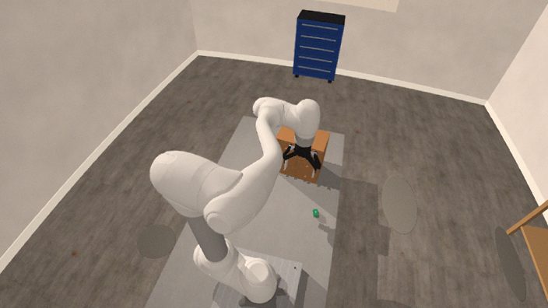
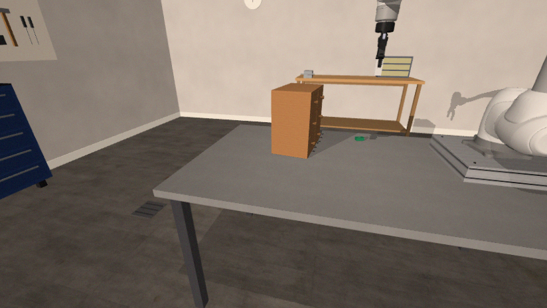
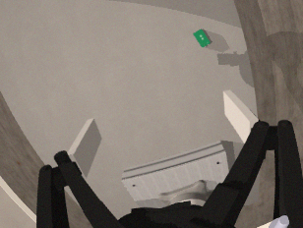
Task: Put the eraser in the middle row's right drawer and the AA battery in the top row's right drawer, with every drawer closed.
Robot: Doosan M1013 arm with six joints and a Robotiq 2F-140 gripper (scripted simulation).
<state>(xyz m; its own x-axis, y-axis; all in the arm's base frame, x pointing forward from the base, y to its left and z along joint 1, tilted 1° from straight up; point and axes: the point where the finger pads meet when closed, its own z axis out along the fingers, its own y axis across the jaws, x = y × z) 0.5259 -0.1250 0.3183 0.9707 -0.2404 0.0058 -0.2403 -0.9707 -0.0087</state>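
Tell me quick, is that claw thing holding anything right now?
Gripper: open, its fingers spread wide, holding nothing.

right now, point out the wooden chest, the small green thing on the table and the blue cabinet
wooden chest (image 1: 298,175) (image 2: 291,122): top view, drawer front; exterior view, side panel
small green thing (image 1: 315,213) (image 2: 359,138) (image 3: 202,37): top, exterior and wrist views, upper face
blue cabinet (image 1: 316,54) (image 2: 15,145): top and exterior views, drawer fronts
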